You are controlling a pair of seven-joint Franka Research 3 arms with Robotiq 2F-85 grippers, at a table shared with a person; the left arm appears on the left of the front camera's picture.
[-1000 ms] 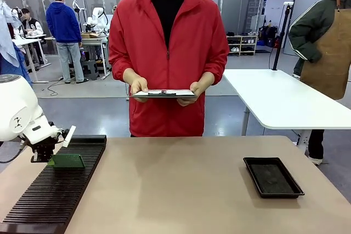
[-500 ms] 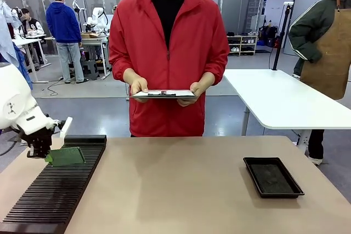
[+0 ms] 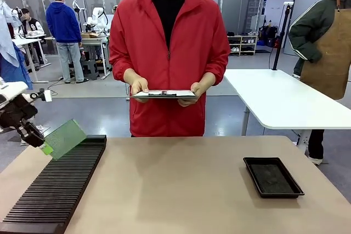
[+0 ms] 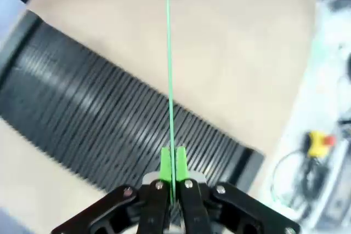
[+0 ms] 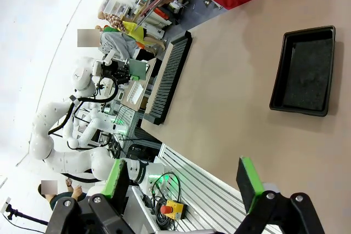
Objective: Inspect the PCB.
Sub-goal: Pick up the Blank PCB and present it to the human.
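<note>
The PCB (image 3: pixel 66 137), a thin green board, hangs tilted above the far left end of the black slotted rack (image 3: pixel 55 190). My left gripper (image 3: pixel 45 147) is shut on its lower left corner. In the left wrist view the PCB (image 4: pixel 169 75) is edge-on, a thin green line clamped between the green pads (image 4: pixel 164 163), with the rack (image 4: pixel 82 113) below. My right gripper (image 5: pixel 182 182) is open with nothing between its fingers, off the table's near right side. From there the PCB (image 5: pixel 138 69) shows small and far off.
A person in a red jacket stands at the far side holding a white clipboard (image 3: pixel 163 93) in both hands. A black shallow tray (image 3: pixel 272 176) lies at the table's right, also the tray (image 5: pixel 304 72) in the right wrist view. Another white table stands behind at right.
My left gripper has lifted the PCB off the rack, moved up and to the left, and tilted the board from upright with its long edge level to slanted.
</note>
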